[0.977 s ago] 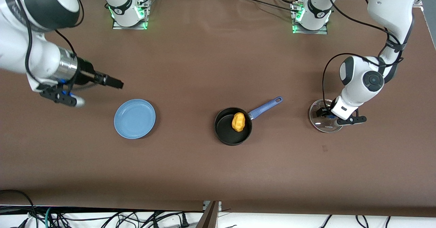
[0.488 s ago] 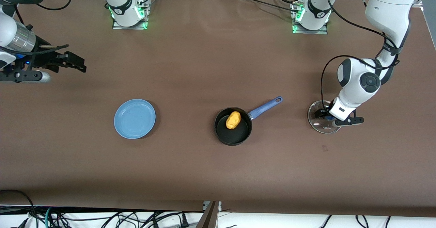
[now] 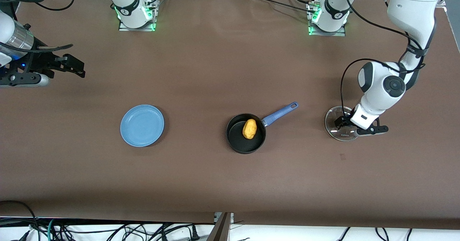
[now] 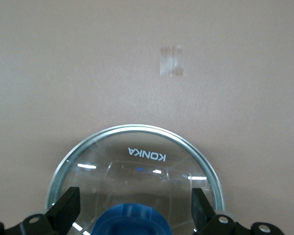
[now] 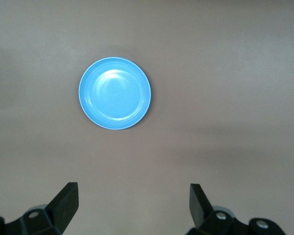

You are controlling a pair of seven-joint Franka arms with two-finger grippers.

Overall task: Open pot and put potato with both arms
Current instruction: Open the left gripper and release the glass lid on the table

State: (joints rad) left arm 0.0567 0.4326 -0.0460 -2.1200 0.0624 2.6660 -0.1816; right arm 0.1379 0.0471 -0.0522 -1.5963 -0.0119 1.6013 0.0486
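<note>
1. Left pincer (image 4: pixel 132 215) is down low over the glass lid (image 3: pixel 336 129), fingers (image 4: pixel 63 210) spread wide on either side of the blue knob (image 4: pixel 132 223), not touching it in the left wrist view.
2. The lid lies flat on the worktop (image 3: pixel 215 72) toward the left arm's end, its metal rim (image 4: pixel 137 129) a full ring and the word KONKA readable through the glass.
3. A small pale patch (image 4: pixel 171 61) marks the worktop near the lid.
4. Right pincer (image 3: pixel 72 66) hangs in the air over the worktop at the right arm's end, fingers (image 5: pixel 66 200) wide apart, nothing between them. That arm waits.
5. Its wrist view looks down on the light-blue plate (image 5: pixel 114 93), which lies bare with nothing on it.
6. In the front view the plate (image 3: pixel 142 125) lies nearer to the camera than the spot under the right pincer, well apart from the pot.
7. The pot (image 3: pixel 246 133) stands open around the middle of the worktop, between the plate and the lid, about as near to the camera as both.
8. Its blue handle (image 3: pixel 280 113) points away from the camera and toward the left arm's end, hole at the tip.
9. The potato (image 3: pixel 250 128) sits inside the pot, by the wall where the handle joins.
10. The pot's black floor shows bare on the plate's side of the potato.
</note>
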